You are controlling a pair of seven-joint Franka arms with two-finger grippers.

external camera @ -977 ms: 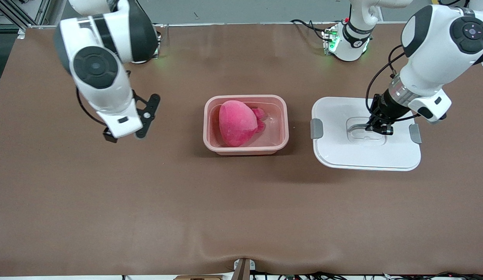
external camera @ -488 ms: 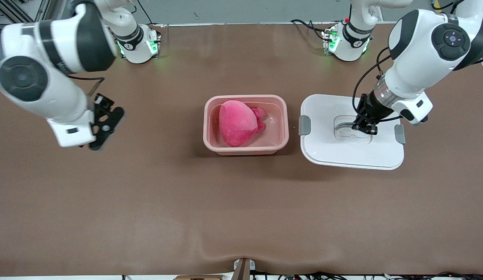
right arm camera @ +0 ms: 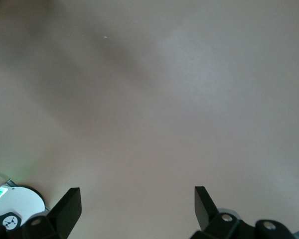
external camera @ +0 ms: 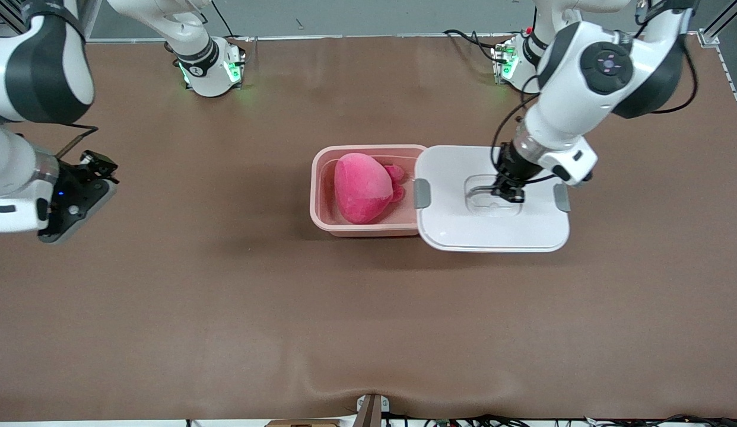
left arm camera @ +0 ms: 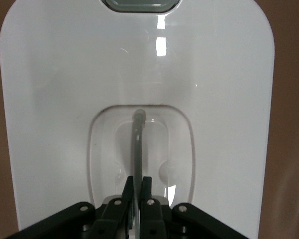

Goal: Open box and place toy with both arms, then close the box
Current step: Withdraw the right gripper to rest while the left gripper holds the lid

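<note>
Left pincer pinches lid handle.

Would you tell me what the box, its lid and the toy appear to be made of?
Box: translucent pink plastic, probably; the toy shows through its open top.
Lid: glossy white plastic with grey clips; it shows sharp light reflections.
Toy: soft pink plush, matte and fuzzy-looking.

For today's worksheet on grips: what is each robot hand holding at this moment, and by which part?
The left hand is shut on the white lid, gripping its centre handle beside the box. The right hand is open and holds nothing.
</note>
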